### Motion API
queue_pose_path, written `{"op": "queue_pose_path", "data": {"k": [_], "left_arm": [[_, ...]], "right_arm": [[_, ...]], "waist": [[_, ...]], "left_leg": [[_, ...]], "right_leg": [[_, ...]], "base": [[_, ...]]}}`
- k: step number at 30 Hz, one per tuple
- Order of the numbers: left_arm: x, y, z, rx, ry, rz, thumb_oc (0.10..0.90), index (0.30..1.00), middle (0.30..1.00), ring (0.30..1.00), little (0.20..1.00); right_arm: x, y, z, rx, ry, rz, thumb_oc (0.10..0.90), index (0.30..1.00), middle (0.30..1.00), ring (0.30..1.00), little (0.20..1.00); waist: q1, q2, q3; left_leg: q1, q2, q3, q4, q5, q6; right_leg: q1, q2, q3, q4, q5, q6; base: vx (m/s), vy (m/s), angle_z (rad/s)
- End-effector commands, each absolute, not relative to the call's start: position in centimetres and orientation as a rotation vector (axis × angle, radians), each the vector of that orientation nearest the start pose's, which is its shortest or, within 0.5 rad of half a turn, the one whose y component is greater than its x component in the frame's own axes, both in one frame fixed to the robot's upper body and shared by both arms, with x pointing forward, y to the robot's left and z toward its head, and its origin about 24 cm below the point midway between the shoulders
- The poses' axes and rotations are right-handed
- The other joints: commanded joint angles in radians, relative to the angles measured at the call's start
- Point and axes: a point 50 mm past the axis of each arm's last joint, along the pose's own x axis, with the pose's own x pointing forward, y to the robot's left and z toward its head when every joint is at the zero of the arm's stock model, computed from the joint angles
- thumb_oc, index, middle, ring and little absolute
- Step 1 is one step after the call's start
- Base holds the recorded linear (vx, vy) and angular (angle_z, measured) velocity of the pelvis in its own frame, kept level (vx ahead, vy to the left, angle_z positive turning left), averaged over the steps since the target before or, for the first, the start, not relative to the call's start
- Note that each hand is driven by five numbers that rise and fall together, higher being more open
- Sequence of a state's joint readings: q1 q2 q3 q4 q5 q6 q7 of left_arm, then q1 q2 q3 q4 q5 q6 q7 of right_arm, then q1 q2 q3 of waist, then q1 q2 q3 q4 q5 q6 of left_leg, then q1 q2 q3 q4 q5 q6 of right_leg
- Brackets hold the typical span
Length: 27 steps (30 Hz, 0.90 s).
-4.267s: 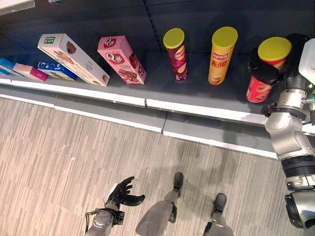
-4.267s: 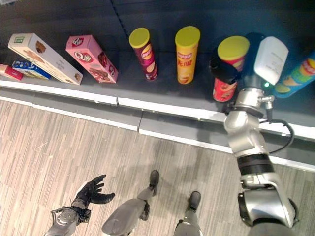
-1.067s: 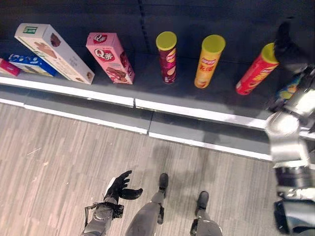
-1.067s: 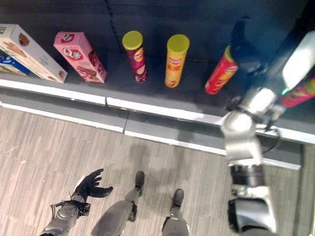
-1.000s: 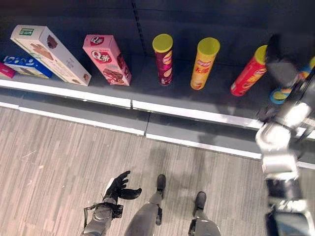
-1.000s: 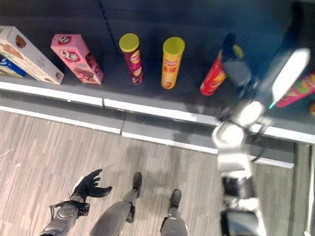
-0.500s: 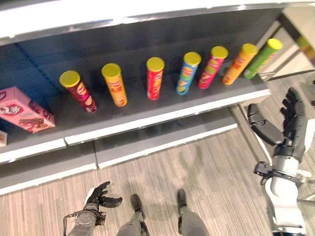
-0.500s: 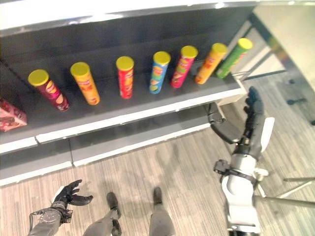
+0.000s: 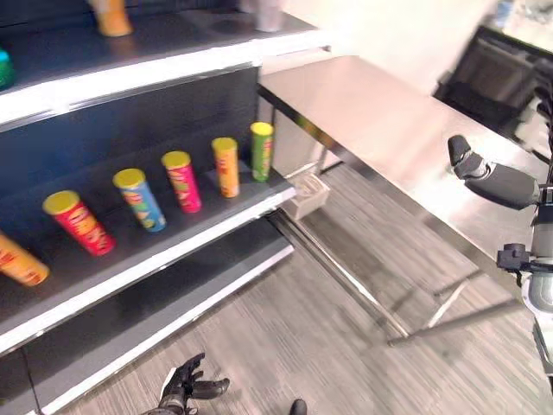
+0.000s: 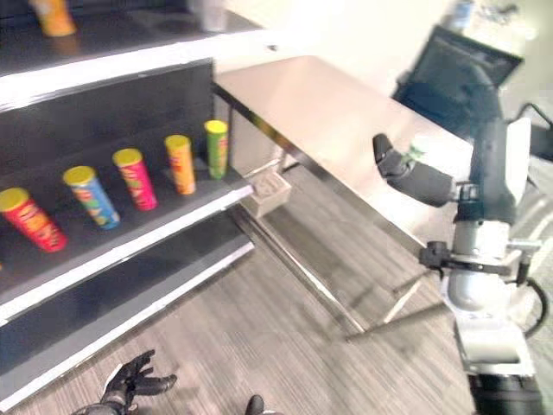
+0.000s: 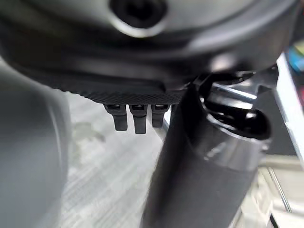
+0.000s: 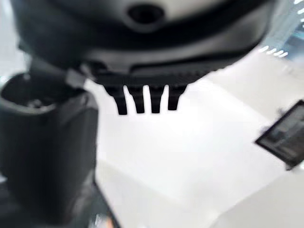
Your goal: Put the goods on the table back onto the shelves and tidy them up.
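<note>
cylindrical cans [image 9: 183,180] upright on shelf [image 9: 173,251] | smooth steel table [image 9: 380,130] | right robot hand [image 10: 415,177] open

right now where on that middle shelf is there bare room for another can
Bare room lies at the shelf's right end, between the green can and the shelf's corner, and along the front edge before the cans. The row from the red can through the blue can, pink can and orange can stands closely spaced.

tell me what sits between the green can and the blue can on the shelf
Two cans stand between the green can and the blue can: an orange one next to the green, and a pink one next to the blue. Both eye views show this.
</note>
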State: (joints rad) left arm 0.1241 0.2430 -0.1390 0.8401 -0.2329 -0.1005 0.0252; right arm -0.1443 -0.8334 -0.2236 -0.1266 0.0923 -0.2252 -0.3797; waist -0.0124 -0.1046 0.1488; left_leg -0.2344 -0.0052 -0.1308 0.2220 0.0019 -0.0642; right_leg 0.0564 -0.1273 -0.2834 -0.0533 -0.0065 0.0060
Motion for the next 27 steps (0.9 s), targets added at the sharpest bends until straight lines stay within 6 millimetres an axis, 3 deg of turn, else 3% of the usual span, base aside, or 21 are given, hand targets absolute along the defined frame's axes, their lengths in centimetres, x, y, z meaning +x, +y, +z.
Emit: {"op": "queue_pose_path", "data": {"k": [1, 2, 3, 4, 6, 8, 10, 11, 12, 13, 14, 15, 16, 18, 20, 21, 22, 23, 27], "left_arm": [[14.2, 24.6, -11.9, 0.15, 0.791, 0.156, 0.8, 0.9, 0.9, 0.9, 0.9], [14.1, 24.7, -12.0, 0.16, 0.796, 0.16, 0.8, 0.9, 0.9, 0.9, 0.9], [14.1, 24.7, -12.0, 0.159, 0.795, 0.162, 0.8, 0.9, 0.9, 0.9, 0.9], [13.2, 24.9, -12.3, 0.142, 0.819, 0.196, 0.8, 0.9, 0.9, 0.9, 0.9], [12.8, 25.1, -12.5, 0.134, 0.834, 0.219, 0.8, 0.9, 0.9, 0.9, 0.9], [12.0, 25.3, -12.8, 0.123, 0.858, 0.244, 0.8, 0.9, 0.9, 0.9, 0.9], [11.7, 25.5, -13.0, 0.118, 0.871, 0.262, 0.8, 0.9, 0.9, 0.9, 0.9], [11.6, 25.7, -13.0, 0.122, 0.879, 0.269, 0.8, 0.9, 0.9, 0.9, 0.9], [11.6, 25.7, -13.0, 0.121, 0.878, 0.269, 0.8, 0.9, 0.9, 0.9, 0.9], [11.5, 25.8, -13.0, 0.13, 0.883, 0.27, 0.8, 0.9, 0.9, 0.9, 0.9], [11.5, 25.8, -13.0, 0.13, 0.883, 0.27, 0.8, 0.9, 0.9, 0.9, 0.9], [11.6, 25.8, -12.9, 0.14, 0.877, 0.264, 0.8, 0.9, 0.9, 0.9, 0.9], [11.8, 25.9, -12.7, 0.146, 0.865, 0.257, 0.8, 0.9, 0.9, 0.9, 0.9], [12.1, 25.9, -12.7, 0.148, 0.857, 0.247, 0.8, 0.9, 0.9, 0.9, 0.9], [12.2, 25.8, -12.7, 0.15, 0.855, 0.245, 0.8, 0.9, 0.9, 0.9, 0.9], [12.4, 25.9, -12.6, 0.15, 0.847, 0.251, 0.8, 0.9, 0.9, 0.9, 0.9], [12.5, 26.1, -12.5, 0.153, 0.84, 0.262, 0.8, 0.9, 0.9, 0.9, 0.9], [12.6, 26.2, -12.4, 0.155, 0.835, 0.27, 0.8, 0.9, 0.9, 0.9, 0.9], [12.5, 26.3, -12.3, 0.151, 0.83, 0.276, 0.8, 0.9, 0.9, 0.9, 0.9]], "right_arm": [[24.1, -29.7, 27.7, -0.551, -0.957, -0.535, 0.8, 0.9, 0.9, 0.9, 0.9], [24.6, -29.4, 27.8, -0.515, -0.967, -0.542, 0.8, 0.9, 0.9, 0.9, 0.9], [24.6, -29.3, 27.9, -0.515, -0.969, -0.541, 0.8, 0.9, 0.9, 0.9, 0.9], [25.2, -28.7, 27.6, -0.497, -0.957, -0.521, 0.8, 0.9, 0.9, 0.9, 0.9], [25.3, -28.9, 27.0, -0.513, -0.932, -0.529, 0.8, 0.9, 0.9, 0.9, 0.9], [25.6, -28.6, 26.7, -0.52, -0.913, -0.523, 0.8, 0.9, 0.9, 0.9, 0.9], [26.0, -28.1, 26.5, -0.525, -0.904, -0.507, 0.8, 0.9, 0.9, 0.9, 0.9], [26.2, -27.9, 26.7, -0.534, -0.906, -0.5, 0.8, 0.9, 0.9, 0.9, 0.9], [26.2, -27.9, 26.8, -0.534, -0.908, -0.499, 0.8, 0.9, 0.9, 0.9, 0.9], [26.4, -27.6, 26.5, -0.527, -0.901, -0.493, 0.8, 0.9, 0.9, 0.9, 0.9], [26.4, -27.6, 26.5, -0.527, -0.902, -0.492, 0.8, 0.9, 0.9, 0.9, 0.9], [26.3, -27.6, 26.5, -0.524, -0.904, -0.495, 0.8, 0.9, 0.9, 0.9, 0.9], [26.0, -27.9, 26.6, -0.519, -0.913, -0.511, 0.8, 0.9, 0.9, 0.9, 0.9], [25.7, -28.5, 27.0, -0.532, -0.918, -0.535, 0.8, 0.9, 0.9, 0.9, 0.9], [25.7, -28.9, 27.1, -0.539, -0.911, -0.548, 0.8, 0.9, 0.9, 0.9, 0.9], [25.5, -29.3, 27.0, -0.542, -0.905, -0.567, 0.8, 0.9, 0.9, 0.9, 0.9], [25.0, -30.3, 26.6, -0.555, -0.88, -0.611, 0.8, 0.9, 0.9, 0.9, 0.9], [24.9, -30.8, 26.3, -0.568, -0.863, -0.636, 0.8, 0.9, 0.9, 0.9, 0.9], [23.8, -31.9, 25.5, -0.587, -0.822, -0.676, 0.8, 0.9, 0.9, 0.9, 0.9]], "waist": [[0.098, 0.032, 0.034], [0.127, 0.056, 0.042], [0.133, 0.054, 0.045], [0.141, 0.068, 0.035], [0.134, 0.069, 0.02], [0.134, 0.058, 0.006], [0.14, 0.057, 0.008], [0.125, 0.067, 0.021], [0.126, 0.065, 0.024], [0.123, 0.078, 0.032], [0.124, 0.074, 0.033], [0.125, 0.078, 0.032], [0.129, 0.084, 0.028], [0.123, 0.088, 0.026], [0.117, 0.088, 0.022], [0.107, 0.082, 0.022], [0.092, 0.068, 0.018], [0.082, 0.06, 0.021], [0.078, 0.022, 0.002]], "left_leg": [[0.017, -0.028, 0.145, -0.182, 0.06, 0.006], [-0.033, -0.065, 0.131, -0.225, 0.109, -0.019], [-0.025, -0.063, 0.138, -0.234, 0.112, -0.019], [0.027, -0.068, 0.116, -0.282, 0.119, 0.008], [0.066, -0.069, 0.106, -0.288, 0.128, 0.027], [0.102, -0.065, 0.111, -0.28, 0.105, 0.047], [0.159, -0.057, 0.13, -0.284, 0.077, 0.074], [0.214, -0.045, 0.147, -0.288, 0.052, 0.096], [0.215, -0.048, 0.15, -0.29, 0.053, 0.098], [0.245, -0.037, 0.159, -0.291, 0.036, 0.107], [0.245, -0.041, 0.161, -0.291, 0.036, 0.108], [0.256, -0.034, 0.165, -0.295, 0.024, 0.107], [0.268, -0.019, 0.162, -0.3, 0.003, 0.097], [0.275, -0.009, 0.142, -0.302, -0.017, 0.082], [0.275, -0.007, 0.135, -0.302, -0.025, 0.077], [0.283, -0.007, 0.124, -0.304, -0.033, 0.069], [0.303, -0.005, 0.105, -0.307, -0.053, 0.06], [0.315, 0.0, 0.102, -0.308, -0.06, 0.053], [0.324, -0.001, 0.09, -0.305, -0.064, 0.037]], "right_leg": [[0.021, 0.091, 0.066, -0.034, -0.041, 0.097], [0.044, 0.127, 0.102, -0.034, -0.059, 0.089], [0.046, 0.126, 0.11, -0.034, -0.059, 0.089], [0.066, 0.144, 0.142, -0.025, -0.082, 0.086], [0.085, 0.14, 0.15, 0.006, -0.12, 0.083], [0.076, 0.12, 0.159, 0.104, -0.146, 0.089], [0.018, 0.099, 0.166, 0.273, -0.167, 0.122], [-0.061, 0.063, 0.145, 0.449, -0.116, 0.167], [-0.07, 0.059, 0.149, 0.467, -0.123, 0.169], [-0.116, 0.011, 0.117, 0.564, -0.071, 0.19], [-0.123, 0.006, 0.121, 0.578, -0.077, 0.192], [-0.131, -0.036, 0.099, 0.569, -0.063, 0.189], [-0.132, -0.103, 0.066, 0.482, -0.075, 0.165], [-0.139, -0.153, 0.052, 0.353, -0.039, 0.165], [-0.13, -0.163, 0.055, 0.274, 0.003, 0.174], [-0.139, -0.171, 0.08, 0.204, 0.032, 0.185], [-0.145, -0.168, 0.141, 0.096, 0.11, 0.214], [-0.153, -0.166, 0.171, 0.076, 0.134, 0.223], [-0.11, -0.163, 0.178, 0.023, 0.144, 0.241]], "base": [[0.26, -0.111, -1.49], [0.18, -0.064, -1.5], [0.28, 0.012, -1.3], [0.28, 0.063, -1.53], [0.3, 0.091, -1.31], [0.24, 0.087, -0.36], [0.22, 0.101, -0.32], [0.14, 0.08, -0.84], [0.15, 0.062, -0.59], [0.06, 0.022, 0.08], [0.12, 0.006, 0.61], [0.14, -0.081, 0.49], [0.19, -0.129, 0.27], [0.17, -0.179, -0.02], [0.1, -0.126, 0.2], [0.19, -0.208, 0.49], [0.26, -0.287, 0.63], [0.25, -0.273, 0.69], [0.09, -0.14, 0.57]]}}
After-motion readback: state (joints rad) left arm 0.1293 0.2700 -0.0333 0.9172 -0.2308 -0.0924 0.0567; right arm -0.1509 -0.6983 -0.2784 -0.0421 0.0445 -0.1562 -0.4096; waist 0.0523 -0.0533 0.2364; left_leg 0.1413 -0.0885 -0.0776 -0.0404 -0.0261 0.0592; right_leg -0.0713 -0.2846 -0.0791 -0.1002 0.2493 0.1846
